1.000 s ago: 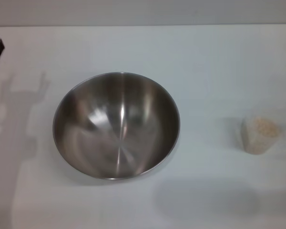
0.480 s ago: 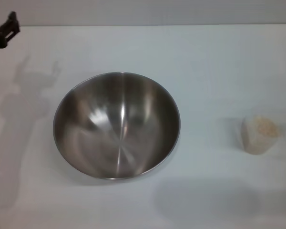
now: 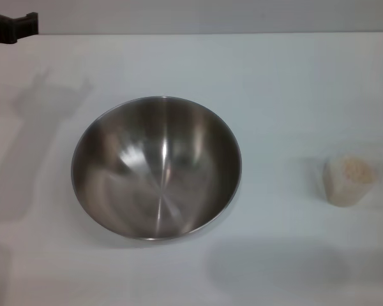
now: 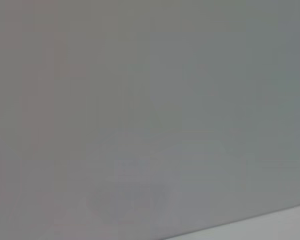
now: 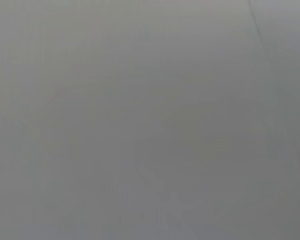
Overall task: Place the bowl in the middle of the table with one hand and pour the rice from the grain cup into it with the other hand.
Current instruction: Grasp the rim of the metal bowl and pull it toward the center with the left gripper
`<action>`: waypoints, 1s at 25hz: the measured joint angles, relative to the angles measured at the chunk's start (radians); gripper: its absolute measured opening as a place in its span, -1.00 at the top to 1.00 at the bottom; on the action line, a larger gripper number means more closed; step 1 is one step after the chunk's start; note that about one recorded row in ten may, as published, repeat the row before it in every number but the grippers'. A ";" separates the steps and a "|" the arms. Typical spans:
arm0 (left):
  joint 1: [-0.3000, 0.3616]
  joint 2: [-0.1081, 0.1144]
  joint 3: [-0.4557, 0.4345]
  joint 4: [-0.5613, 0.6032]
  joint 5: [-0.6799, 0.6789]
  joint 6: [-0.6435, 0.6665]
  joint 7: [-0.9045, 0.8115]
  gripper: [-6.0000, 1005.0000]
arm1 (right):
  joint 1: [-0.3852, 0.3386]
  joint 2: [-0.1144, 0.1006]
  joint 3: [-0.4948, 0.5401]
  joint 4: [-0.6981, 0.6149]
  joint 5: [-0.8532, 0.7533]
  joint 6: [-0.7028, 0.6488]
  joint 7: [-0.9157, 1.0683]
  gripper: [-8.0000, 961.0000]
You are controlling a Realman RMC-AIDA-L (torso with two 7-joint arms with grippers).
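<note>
The large steel bowl [image 3: 156, 167] sits on the white table [image 3: 281, 83], a little left of centre in the head view, and it is empty. The clear grain cup [image 3: 348, 180] stands upright at the right side, filled with pale rice [image 3: 356, 169]. My left gripper [image 3: 11, 27] shows as a black tip at the far left back corner, well away from the bowl. My right gripper is out of view. Both wrist views show only plain grey surface.
The table's back edge [image 3: 210, 33] runs across the top of the head view. Arm shadows lie on the table at the left and at the lower right.
My left gripper has moved right along the far left back corner, and its shadow on the table shifted with it. The bowl and the cup have not moved.
</note>
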 joint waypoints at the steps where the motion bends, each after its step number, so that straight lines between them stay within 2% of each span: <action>1: -0.003 0.001 -0.003 -0.021 -0.001 -0.034 0.003 -0.72 | 0.000 0.000 0.002 -0.001 0.000 0.000 0.001 -0.75; 4: -0.011 0.000 -0.021 -0.048 -0.009 -0.100 -0.008 -0.72 | -0.001 -0.001 0.003 -0.002 0.000 0.000 0.001 -0.75; 8: -0.048 -0.002 -0.102 -0.061 -0.087 -0.250 -0.020 -0.72 | -0.004 -0.001 0.003 -0.001 0.000 0.001 0.002 -0.75; 14: -0.019 0.001 -0.169 -0.085 -0.245 -0.324 -0.022 -0.72 | -0.006 0.000 0.003 0.002 0.000 0.013 0.002 -0.75; 18: -0.010 0.000 -0.175 -0.122 -0.222 -0.402 -0.013 -0.72 | -0.008 0.000 0.002 0.002 0.000 0.021 0.000 -0.75; 25: 0.004 -0.006 -0.114 -0.167 -0.124 -0.486 -0.025 -0.72 | -0.010 0.001 0.002 0.000 0.000 0.034 0.001 -0.75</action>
